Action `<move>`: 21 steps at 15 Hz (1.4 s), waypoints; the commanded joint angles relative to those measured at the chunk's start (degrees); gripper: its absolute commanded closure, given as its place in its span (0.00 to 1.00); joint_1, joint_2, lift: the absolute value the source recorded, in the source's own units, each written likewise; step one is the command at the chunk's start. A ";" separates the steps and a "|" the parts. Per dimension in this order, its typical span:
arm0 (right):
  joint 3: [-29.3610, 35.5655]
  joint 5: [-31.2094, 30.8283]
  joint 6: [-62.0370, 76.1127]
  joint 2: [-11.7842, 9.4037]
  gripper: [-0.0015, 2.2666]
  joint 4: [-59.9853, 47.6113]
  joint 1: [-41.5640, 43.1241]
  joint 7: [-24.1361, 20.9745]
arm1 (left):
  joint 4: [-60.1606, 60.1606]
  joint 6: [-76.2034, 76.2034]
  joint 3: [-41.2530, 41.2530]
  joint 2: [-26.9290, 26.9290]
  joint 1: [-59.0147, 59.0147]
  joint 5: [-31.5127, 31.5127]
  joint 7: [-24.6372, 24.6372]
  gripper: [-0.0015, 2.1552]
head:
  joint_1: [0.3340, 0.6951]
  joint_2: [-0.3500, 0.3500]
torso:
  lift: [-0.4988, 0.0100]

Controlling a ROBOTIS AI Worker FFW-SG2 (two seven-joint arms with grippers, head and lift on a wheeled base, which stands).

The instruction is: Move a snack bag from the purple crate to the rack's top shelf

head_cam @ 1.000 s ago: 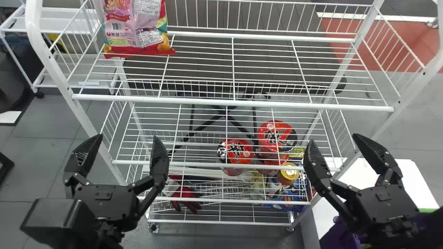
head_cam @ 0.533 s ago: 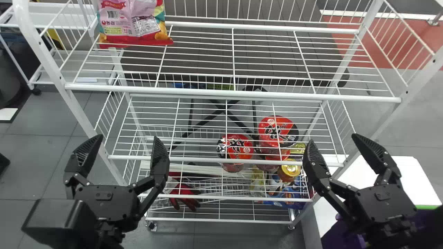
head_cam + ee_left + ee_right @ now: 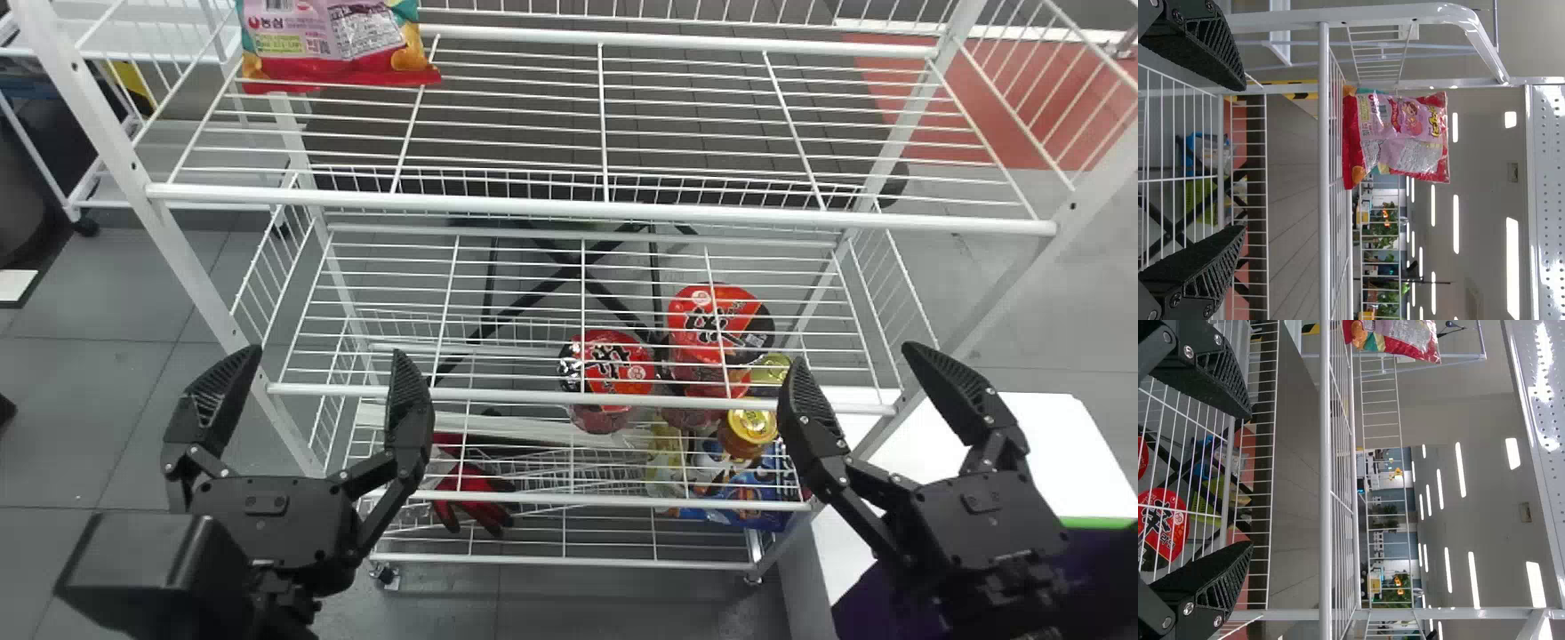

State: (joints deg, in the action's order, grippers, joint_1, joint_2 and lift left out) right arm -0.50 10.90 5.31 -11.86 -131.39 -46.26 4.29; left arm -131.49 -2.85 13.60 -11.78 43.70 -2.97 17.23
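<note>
My left gripper (image 3: 311,382) is open and empty in front of the rack's left part; the left wrist view shows that gripper (image 3: 1245,157) with its fingers spread. My right gripper (image 3: 858,378) stands open before the rack's right side, and the right wrist view has this gripper (image 3: 1251,480) open too. A pink and red snack bag (image 3: 333,44) stands on the left of the rack's top shelf (image 3: 605,206); both wrist views show the same bag (image 3: 1395,137) (image 3: 1398,337). The purple crate (image 3: 876,604) is at the lower right, partly behind my right arm.
Red cup noodles (image 3: 613,369) (image 3: 720,324) and a gold-lidded jar (image 3: 751,427) are on the rack's lower levels, with red gloves (image 3: 471,498) lower left. A white table (image 3: 1040,436) adjoins the rack's right side. Another white rack (image 3: 116,191) stands behind at left.
In the head view, the top shelf and its snack bag have shifted upward and the rack appears larger. Both grippers keep their places in that view and stay open.
</note>
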 commanded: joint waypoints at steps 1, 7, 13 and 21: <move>-0.03 0.00 0.00 0.00 0.06 -0.01 -0.05 0.02 | -0.09 0.00 0.02 0.00 0.07 -0.01 0.00 0.03 | 1.00 0.43 | 0.48; -0.12 -0.09 0.35 0.00 0.06 -0.01 -0.14 0.02 | 0.00 0.00 0.02 0.00 -0.02 -0.01 0.09 0.03 | 1.00 0.43 | 0.43; -0.21 0.00 0.70 -0.18 0.06 0.26 -0.14 0.02 | 0.00 -0.18 0.11 0.00 -0.02 -0.01 0.09 0.03 | 1.00 0.43 | 0.39; -0.29 0.00 0.70 -0.53 0.06 0.26 -0.14 0.02 | -0.18 0.00 0.28 0.00 0.16 -0.28 0.09 0.03 | 1.00 0.43 | 0.32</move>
State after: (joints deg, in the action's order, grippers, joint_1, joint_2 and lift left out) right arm -0.72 10.89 6.01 -12.38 -131.13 -46.40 4.30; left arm -131.61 -2.83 13.89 -11.78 43.82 -3.24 17.31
